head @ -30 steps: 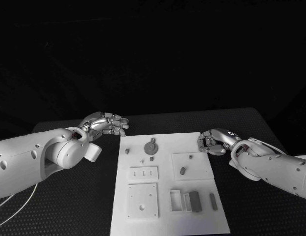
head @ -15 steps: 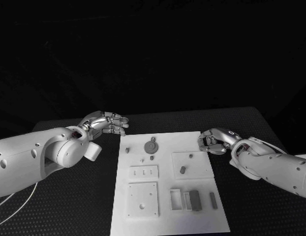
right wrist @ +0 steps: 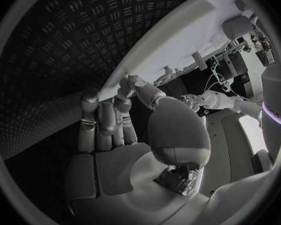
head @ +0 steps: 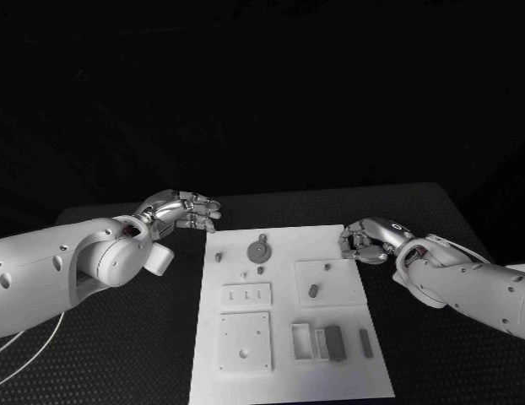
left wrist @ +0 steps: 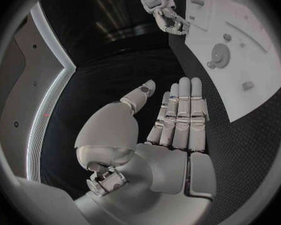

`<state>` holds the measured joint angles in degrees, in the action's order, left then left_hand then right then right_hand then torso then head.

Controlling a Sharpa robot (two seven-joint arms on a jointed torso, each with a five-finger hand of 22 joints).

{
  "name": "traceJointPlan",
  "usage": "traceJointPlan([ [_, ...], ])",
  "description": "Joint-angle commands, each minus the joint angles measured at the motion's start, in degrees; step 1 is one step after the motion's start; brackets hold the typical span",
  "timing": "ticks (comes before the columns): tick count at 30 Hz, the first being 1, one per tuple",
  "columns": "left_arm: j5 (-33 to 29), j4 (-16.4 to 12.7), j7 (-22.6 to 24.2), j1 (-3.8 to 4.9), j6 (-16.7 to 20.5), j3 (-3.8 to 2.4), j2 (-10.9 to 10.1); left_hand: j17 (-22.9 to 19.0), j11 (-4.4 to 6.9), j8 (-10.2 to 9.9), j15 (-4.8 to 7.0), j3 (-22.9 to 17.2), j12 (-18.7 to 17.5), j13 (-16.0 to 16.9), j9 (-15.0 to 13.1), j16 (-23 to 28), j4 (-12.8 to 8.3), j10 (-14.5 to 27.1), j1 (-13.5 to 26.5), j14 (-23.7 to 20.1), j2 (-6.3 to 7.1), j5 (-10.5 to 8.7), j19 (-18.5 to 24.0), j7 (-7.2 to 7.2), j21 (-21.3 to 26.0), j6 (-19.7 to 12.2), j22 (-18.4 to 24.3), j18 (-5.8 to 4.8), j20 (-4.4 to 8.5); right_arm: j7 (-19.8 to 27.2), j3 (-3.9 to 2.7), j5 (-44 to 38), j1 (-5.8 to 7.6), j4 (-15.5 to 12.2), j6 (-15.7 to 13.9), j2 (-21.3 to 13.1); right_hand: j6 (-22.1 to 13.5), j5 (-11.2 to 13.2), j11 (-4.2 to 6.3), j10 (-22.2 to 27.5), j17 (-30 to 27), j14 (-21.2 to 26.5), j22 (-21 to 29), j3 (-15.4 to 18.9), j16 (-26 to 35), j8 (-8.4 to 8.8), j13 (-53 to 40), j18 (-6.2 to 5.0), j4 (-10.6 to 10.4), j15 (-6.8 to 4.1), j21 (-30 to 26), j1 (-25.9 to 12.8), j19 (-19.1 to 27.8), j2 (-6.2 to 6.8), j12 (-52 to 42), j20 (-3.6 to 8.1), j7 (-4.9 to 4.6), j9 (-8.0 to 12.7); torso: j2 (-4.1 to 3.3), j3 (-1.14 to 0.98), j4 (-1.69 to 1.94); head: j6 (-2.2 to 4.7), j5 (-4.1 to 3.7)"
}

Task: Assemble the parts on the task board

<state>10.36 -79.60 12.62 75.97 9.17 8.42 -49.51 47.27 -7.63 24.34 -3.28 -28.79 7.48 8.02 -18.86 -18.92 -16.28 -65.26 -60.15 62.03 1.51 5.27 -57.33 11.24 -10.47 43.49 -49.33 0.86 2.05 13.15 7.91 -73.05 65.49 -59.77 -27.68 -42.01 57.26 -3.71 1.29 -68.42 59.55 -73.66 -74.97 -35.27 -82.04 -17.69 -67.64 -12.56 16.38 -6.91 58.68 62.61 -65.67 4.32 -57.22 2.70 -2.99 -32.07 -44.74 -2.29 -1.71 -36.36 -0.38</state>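
Task board sits white in the middle of the black table, running from the far centre toward the near edge, and only the left hand is clear of it for now. Starting at the left, the left hand hovers over the table just beside the board's far left corner, and its wrist camera shows the fingers laid out straight side by side with the thumb apart and nothing in the palm. Moving onto the board, a round gear-like part lies near the far edge with a couple of small pegs close by. Nearer sit a small plate with three slots and a larger square plate. Across to the right there's a square plate with a short peg lying on it, and at the near right a cluster of upright blocks with a slim bar alongside. Over at the right, the right hand rests low with its fingertips at the board's far right corner, fingers partly curled but holding nothing I can see. My read is that assembly looks barely under way, with parts loose and neither hand carrying one, so nearly all the fitting is left.
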Motion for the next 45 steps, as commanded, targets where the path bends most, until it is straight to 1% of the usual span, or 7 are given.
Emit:
traceJointPlan([
  [1,0.8,-0.1,0.4,0.03,-1.3,-0.04,0.0,0.1,0.14,0.2,-0.21,0.0,-0.4,0.1,-0.2,0.4,0.1,-0.6,0.4,0.4,-0.33,-0.26,-0.1,0.35,0.3,0.3,-0.1,0.89,0.17,-0.1,-0.19,-0.5,-0.03,-0.4,-1.9,-0.2,3.1,-0.2,0.12,-0.6,0.5,-0.7,-1.0,0.2,-0.3,-1.08,0.1,-2.44,0.0,-0.14,0.3,0.2,-0.2,-1.01,-0.3,0.32,-1.88,-1.7,0.02,0.00,-0.05,0.00,0.08],
  [10,3.6,-0.4,-0.7,0.07,-2.1,-0.05,-0.1,0.9,0.85,2.0,-0.24,0.1,0.0,0.8,-0.9,1.0,0.1,-2.3,0.6,0.5,-0.80,-0.63,-0.1,-1.39,0.6,4.3,-0.4,0.89,0.13,-2.0,-0.90,-2.0,1.36,-2.0,-2.1,-0.5,3.4,-0.2,0.25,-1.4,1.7,-1.7,-1.0,0.3,-0.8,-1.34,0.3,-2.44,0.2,-0.29,0.5,0.7,-0.5,-1.38,-0.3,0.59,-1.76,-2.1,0.03,0.09,-0.18,0.22,0.26],
  [17,7.0,-0.8,-5.9,0.22,-0.5,-0.07,0.9,2.3,2.23,2.3,0.45,1.0,1.2,2.7,-1.4,0.7,1.0,-5.0,2.5,2.0,0.08,-2.11,-1.4,-2.52,0.2,7.1,-1.3,1.06,0.75,-9.0,-1.33,-4.1,4.98,-7.9,1.4,-0.7,3.6,-0.2,0.27,-1.5,1.6,-1.7,-0.9,0.4,-0.8,-1.40,0.3,-2.44,0.2,-0.31,0.5,0.8,-0.6,-1.28,-0.2,0.68,-1.74,-2.2,0.29,0.33,-0.30,1.01,0.19],
  [25,11.8,-2.5,-13.8,0.33,1.5,-0.07,3.1,4.3,3.19,1.5,1.22,1.9,2.1,4.5,-1.4,-0.3,2.1,-6.8,4.4,3.4,1.05,-2.31,-2.2,-2.74,-0.1,8.0,-2.0,1.08,1.33,-16.7,-1.34,-7.7,7.31,-15.8,5.5,0.4,3.7,-0.2,0.30,-1.6,1.2,-1.6,-0.9,0.4,-0.6,-1.47,0.4,-2.44,0.2,-0.32,0.5,0.8,-0.6,-1.20,-0.2,0.72,-1.69,-2.3,1.19,0.90,-0.55,1.62,0.53],
  [33,14.1,-3.2,-19.3,0.34,0.2,-0.04,5.7,7.4,4.86,1.5,2.75,6.2,4.3,7.7,-1.9,-3.6,7.9,-9.4,14.5,5.1,2.83,-2.42,-4.1,-3.53,-1.3,9.7,-3.4,1.27,2.77,-19.3,-1.34,-9.5,7.43,-19.3,6.8,4.2,3.7,-0.2,0.33,-1.6,1.1,-1.5,-0.9,0.4,-0.6,-1.49,0.4,-2.44,0.3,-0.32,0.5,0.8,-0.5,-1.20,-0.1,0.73,-1.67,-2.3,2.30,1.35,-0.39,1.60,0.85],
  [37,15.0,-3.3,-21.6,0.36,-0.2,-0.02,6.8,10.2,6.42,2.5,4.27,10.8,6.9,12.1,-3.6,-7.4,6.9,-11.1,17.5,6.2,0.73,-2.31,-5.9,-5.04,-2.7,12.4,-5.2,1.45,4.19,-21.0,-1.32,-11.0,7.33,-20.5,6.7,5.5,3.7,-0.2,0.34,-1.7,1.1,-1.5,-0.9,0.4,-0.5,-1.48,0.4,-2.44,0.3,-0.32,0.4,0.8,-0.5,-1.21,-0.1,0.73,-1.66,-2.3,2.78,1.50,-0.26,1.25,0.99],
  [45,16.5,-3.8,-24.0,0.34,-3.4,0.04,7.3,16.4,9.28,8.0,7.46,13.4,24.5,29.4,-18.1,-23.0,9.1,-5.4,18.6,4.3,-0.66,-2.55,-7.6,-7.45,-8.7,12.6,-14.3,1.19,7.44,-21.3,-1.32,-11.6,6.71,-21.5,6.4,7.6,3.7,-0.2,0.32,-1.7,1.1,-1.5,-0.8,0.4,-0.5,-1.43,0.5,-2.44,0.3,-0.35,0.4,1.0,-0.5,-1.29,0.0,0.77,-1.71,-2.4,3.17,1.74,-0.13,0.97,0.55],
])
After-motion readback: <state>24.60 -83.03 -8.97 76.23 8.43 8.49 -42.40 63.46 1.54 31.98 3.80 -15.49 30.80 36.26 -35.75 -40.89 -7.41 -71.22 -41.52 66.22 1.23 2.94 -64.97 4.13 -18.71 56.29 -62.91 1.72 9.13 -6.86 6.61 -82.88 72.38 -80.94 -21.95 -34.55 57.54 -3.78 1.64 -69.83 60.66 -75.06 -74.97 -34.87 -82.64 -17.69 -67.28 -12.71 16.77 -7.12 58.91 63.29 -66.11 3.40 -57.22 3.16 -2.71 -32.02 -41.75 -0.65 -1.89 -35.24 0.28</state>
